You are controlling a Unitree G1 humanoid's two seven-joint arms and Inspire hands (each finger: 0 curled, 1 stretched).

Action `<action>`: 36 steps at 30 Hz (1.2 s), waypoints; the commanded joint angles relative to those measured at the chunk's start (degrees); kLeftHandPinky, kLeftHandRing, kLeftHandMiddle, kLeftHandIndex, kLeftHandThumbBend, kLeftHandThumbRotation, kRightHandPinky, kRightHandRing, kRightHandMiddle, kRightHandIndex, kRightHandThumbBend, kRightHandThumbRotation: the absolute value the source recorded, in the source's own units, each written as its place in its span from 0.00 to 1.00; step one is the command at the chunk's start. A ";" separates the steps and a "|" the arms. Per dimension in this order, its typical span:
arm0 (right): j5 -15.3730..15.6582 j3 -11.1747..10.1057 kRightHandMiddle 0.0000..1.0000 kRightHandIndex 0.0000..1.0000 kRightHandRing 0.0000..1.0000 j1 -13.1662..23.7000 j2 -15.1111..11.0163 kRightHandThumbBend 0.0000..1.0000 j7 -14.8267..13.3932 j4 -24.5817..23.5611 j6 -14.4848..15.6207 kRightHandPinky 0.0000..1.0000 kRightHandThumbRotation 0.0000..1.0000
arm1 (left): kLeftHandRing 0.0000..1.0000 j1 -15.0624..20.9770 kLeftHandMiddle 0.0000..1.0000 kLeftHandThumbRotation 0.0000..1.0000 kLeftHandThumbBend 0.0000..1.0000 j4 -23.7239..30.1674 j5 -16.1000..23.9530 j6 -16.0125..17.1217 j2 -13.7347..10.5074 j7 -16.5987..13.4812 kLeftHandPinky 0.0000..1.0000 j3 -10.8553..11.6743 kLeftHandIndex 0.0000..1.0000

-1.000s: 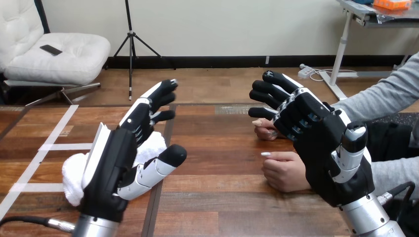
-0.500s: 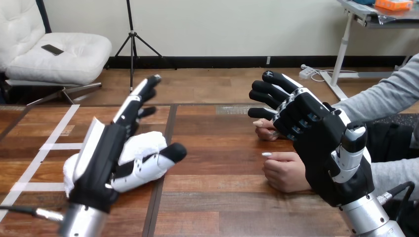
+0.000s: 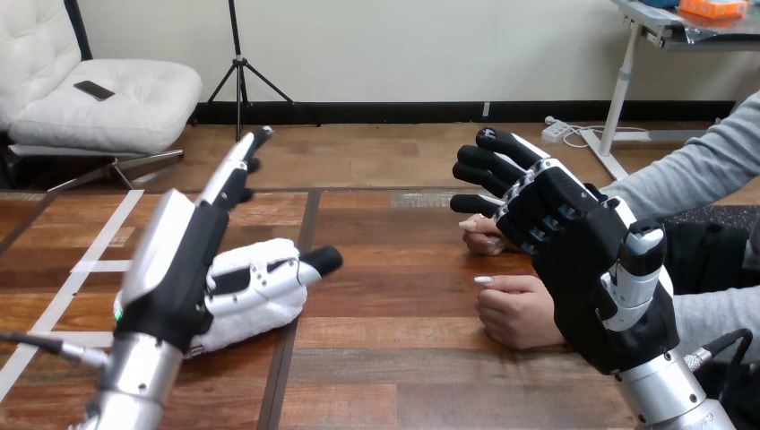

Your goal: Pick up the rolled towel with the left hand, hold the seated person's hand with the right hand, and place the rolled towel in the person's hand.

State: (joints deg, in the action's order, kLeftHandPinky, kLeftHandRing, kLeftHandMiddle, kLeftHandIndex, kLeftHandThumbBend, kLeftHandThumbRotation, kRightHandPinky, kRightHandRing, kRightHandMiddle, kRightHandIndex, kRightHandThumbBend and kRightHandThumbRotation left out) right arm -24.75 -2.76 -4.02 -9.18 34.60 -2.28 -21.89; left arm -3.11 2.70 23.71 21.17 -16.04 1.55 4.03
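Much of the rolled towel [image 3: 273, 309] lies behind the left hand [image 3: 170, 269], so whether the palm touches it cannot be told. The right hand [image 3: 582, 260] covers most of the person's farther hand [image 3: 482, 235] and the wrist of the person's nearer hand [image 3: 515, 313]. Both robot forearms run off the bottom edge.

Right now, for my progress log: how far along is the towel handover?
Nothing looks done yet. In hand: the open left hand hides much of the white rolled towel, which lies on the wooden table, so whether the palm touches it cannot be told. Left: grasp it, take the person's nearer hand with the open right hand, hand it over.
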 commanded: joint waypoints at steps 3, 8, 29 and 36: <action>-0.26 -0.77 0.86 0.85 0.87 4.46 0.22 1.00 -0.38 -0.65 -0.64 0.79 1.00 | 0.92 6.64 0.97 0.71 1.00 -2.91 4.83 -2.29 -3.28 -3.35 0.79 0.11 0.98; -0.06 -0.87 0.86 0.85 0.87 4.63 0.24 1.00 -0.58 -0.55 -0.83 0.79 1.00 | 0.92 9.25 0.97 0.72 1.00 -5.98 7.71 -2.85 -4.77 -5.38 0.82 -0.62 0.98; -0.68 -1.50 0.85 0.84 0.86 5.75 0.20 1.00 0.43 0.70 -1.76 0.77 1.00 | 0.93 18.87 0.95 0.67 1.00 -17.16 14.94 -7.46 -8.06 -8.09 0.88 -5.89 0.95; -0.90 -1.64 0.84 0.84 0.85 5.95 0.12 1.00 0.64 0.71 -1.85 0.76 1.00 | 0.91 21.94 0.94 0.65 1.00 -21.71 15.94 -7.75 -8.63 -8.40 0.84 -7.52 0.94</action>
State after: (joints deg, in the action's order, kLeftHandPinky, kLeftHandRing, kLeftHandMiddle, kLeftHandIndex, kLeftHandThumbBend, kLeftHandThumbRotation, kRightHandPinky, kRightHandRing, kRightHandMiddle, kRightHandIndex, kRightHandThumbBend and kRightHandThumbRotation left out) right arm -24.75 -3.19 -2.30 -9.19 35.09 -1.64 -22.32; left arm 13.05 -15.89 38.93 13.65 -22.71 -5.57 -1.87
